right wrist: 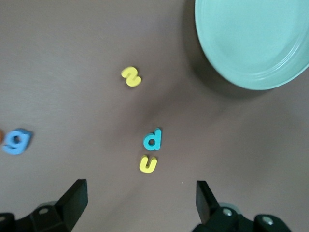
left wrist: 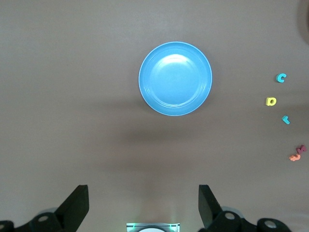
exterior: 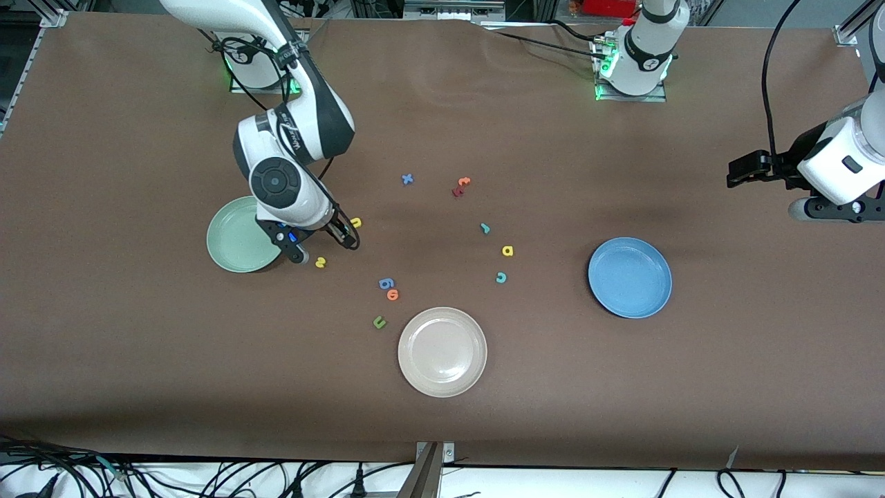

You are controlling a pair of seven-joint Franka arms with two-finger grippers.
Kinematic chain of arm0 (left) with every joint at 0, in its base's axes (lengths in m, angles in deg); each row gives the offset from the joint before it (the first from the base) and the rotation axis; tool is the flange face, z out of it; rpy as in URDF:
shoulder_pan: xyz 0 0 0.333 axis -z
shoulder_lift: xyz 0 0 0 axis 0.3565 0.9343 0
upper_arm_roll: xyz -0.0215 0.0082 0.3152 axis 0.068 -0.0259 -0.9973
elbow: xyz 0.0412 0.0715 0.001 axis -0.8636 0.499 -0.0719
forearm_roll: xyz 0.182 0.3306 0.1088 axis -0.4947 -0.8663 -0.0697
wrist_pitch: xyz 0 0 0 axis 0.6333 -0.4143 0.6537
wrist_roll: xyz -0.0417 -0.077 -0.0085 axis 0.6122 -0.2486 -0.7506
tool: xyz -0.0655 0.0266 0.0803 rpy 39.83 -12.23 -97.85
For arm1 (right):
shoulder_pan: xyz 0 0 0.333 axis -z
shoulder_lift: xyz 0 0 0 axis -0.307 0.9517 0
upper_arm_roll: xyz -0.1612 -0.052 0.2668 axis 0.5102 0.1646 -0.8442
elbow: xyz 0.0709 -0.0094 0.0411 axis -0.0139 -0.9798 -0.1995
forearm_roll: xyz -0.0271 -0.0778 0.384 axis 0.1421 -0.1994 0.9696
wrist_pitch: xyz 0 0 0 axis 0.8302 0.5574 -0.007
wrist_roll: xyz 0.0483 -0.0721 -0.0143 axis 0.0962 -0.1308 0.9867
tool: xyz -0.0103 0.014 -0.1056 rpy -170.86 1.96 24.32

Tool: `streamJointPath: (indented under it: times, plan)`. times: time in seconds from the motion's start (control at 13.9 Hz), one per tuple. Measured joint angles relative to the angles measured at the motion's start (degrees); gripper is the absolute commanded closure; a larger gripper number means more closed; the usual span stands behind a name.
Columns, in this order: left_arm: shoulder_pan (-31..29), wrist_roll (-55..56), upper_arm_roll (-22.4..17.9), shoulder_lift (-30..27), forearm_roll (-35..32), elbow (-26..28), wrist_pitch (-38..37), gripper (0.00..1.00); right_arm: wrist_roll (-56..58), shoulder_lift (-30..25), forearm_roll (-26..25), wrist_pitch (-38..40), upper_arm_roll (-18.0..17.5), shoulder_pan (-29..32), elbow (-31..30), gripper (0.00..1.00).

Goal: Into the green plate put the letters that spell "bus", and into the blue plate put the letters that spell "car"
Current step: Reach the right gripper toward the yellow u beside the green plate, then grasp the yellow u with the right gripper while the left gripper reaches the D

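- Front view: the right gripper [exterior: 314, 242] hangs low over the brown table [exterior: 622, 387], just beside the round pale mint-green plate [exterior: 235, 242], at the plate's three o'clock edge. A small yellow foam "u" [exterior: 356, 223] shows at the gripper's two o'clock and a small yellow foam "s" [exterior: 320, 262] at its five o'clock. The round medium-blue plate [exterior: 630, 277] sits toward the left arm's end; at its nine o'clock lie the teal foam "c" [exterior: 501, 277], yellow foam "a" [exterior: 507, 251] and teal hook-shaped "r" [exterior: 485, 228]. The left gripper [exterior: 743, 169] waits over the table's end.
- Left wrist view: the left gripper's fingers [left wrist: 75, 205] stand wide apart, holding nothing, over bare table near the blue plate [left wrist: 175, 79].
- Right wrist view: the right gripper's fingers [right wrist: 72, 200] are spread and hold nothing; between them lie the yellow "u" [right wrist: 148, 164], touching a teal foam "d" [right wrist: 152, 139]. The "s" [right wrist: 131, 76] lies near the green plate [right wrist: 251, 38].
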Motion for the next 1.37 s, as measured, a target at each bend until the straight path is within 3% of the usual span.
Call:
streamJointPath:
  times: [0.29,0.51,0.65,0.72,0.94,1.37]
  plan:
    - [0.2,0.0,0.1,0.7,4.1,0.0,0.0,0.02,-1.8,0.0,1.2,-10.1,-1.2,0.0,-8.6,0.01]
    - [1.8,0.0,0.5,4.5,7.1,0.2,2.9,0.05,-4.9,0.5,1.3,-17.6,-3.0,0.0,-13.0,0.01]
    - [4.4,0.1,0.7,8.3,7.2,0.3,7.4,0.04,-5.7,1.6,1.3,-20.5,-3.5,0.0,-13.6,0.02]
    - [5.9,0.1,0.7,10.5,7.2,0.3,9.0,0.03,-5.9,2.4,1.3,-21.4,-3.5,0.0,-13.6,0.08]
    - [10.9,0.8,0.9,16.4,7.5,0.4,15.9,0.02,-6.6,3.4,1.3,-22.4,-3.5,0.0,-13.6,0.08]
    - [19.0,9.2,1.0,25.6,11.7,0.5,27.3,0.09,-9.7,4.1,1.3,-24.4,-3.9,-0.9,-13.6,0.14]
